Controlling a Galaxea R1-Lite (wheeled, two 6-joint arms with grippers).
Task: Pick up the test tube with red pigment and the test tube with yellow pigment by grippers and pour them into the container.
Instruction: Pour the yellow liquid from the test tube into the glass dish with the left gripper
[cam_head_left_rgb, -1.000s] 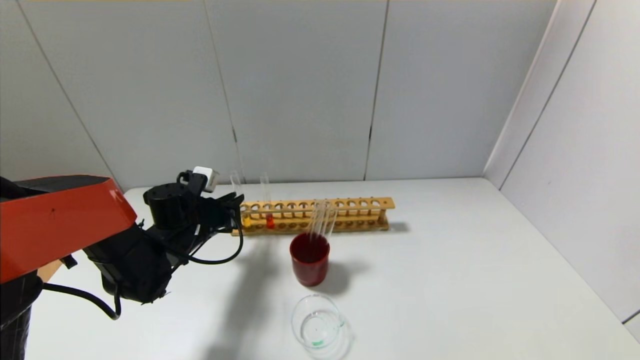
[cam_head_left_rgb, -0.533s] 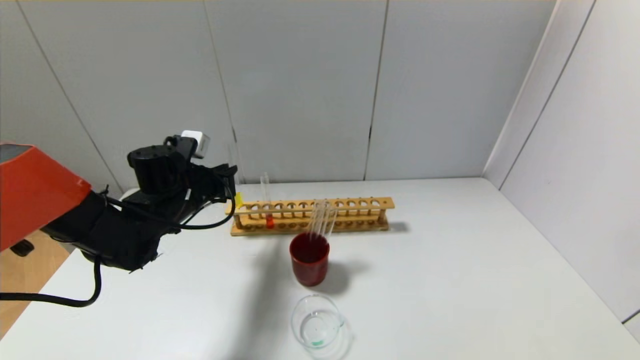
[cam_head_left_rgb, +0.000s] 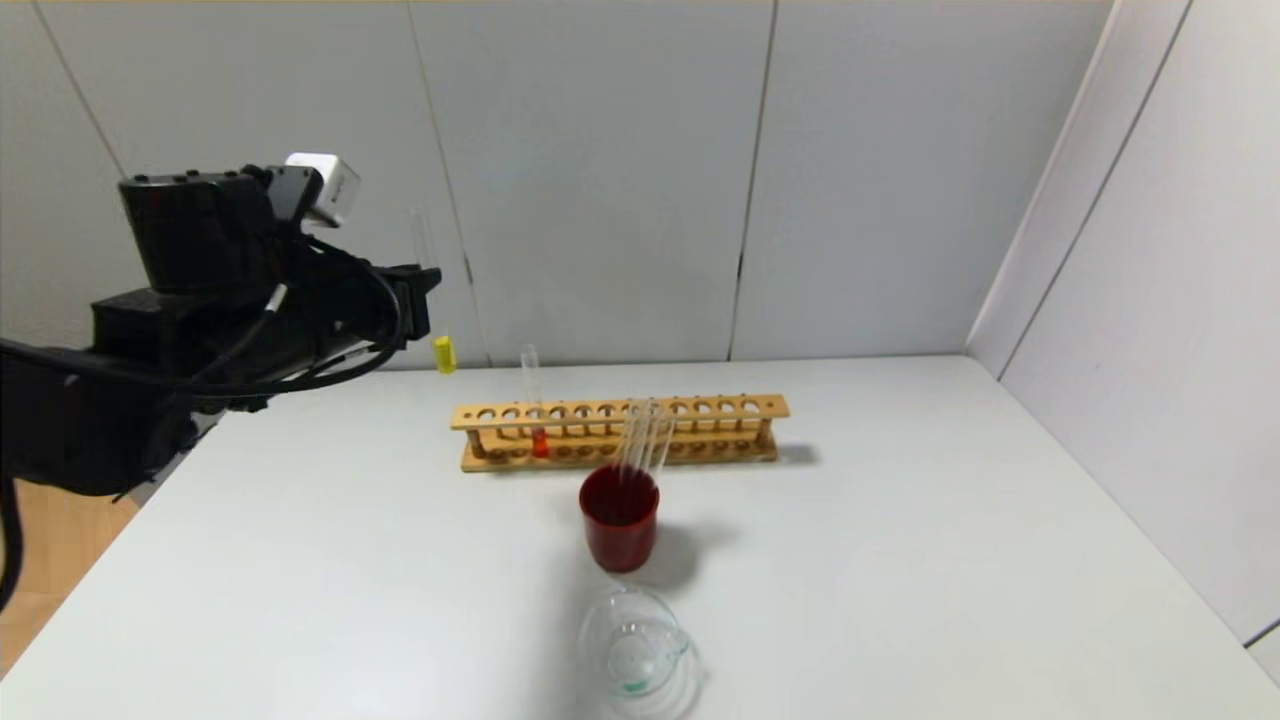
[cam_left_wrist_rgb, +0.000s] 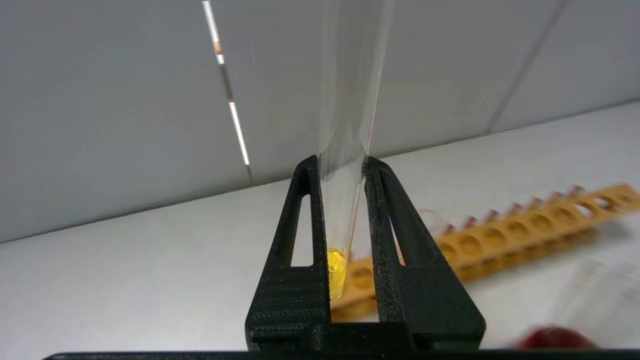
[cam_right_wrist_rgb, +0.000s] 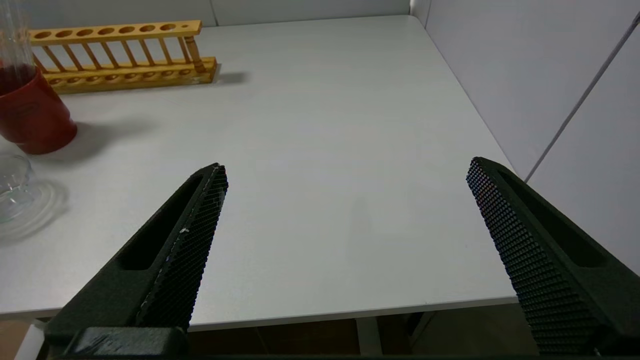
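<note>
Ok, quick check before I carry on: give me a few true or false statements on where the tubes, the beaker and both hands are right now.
1. The left hand is shut on the test tube with yellow pigment, lifted clear of the wooden rack. True.
2. The test tube with red pigment is lying on the table. False: it stands upright in the rack.
3. The right hand holds a tube. False: it is open and empty, near the table's edge.
4. The container sits in front of the red cup. True.
5. The red cup is empty. False: clear tubes lean in it.
</note>
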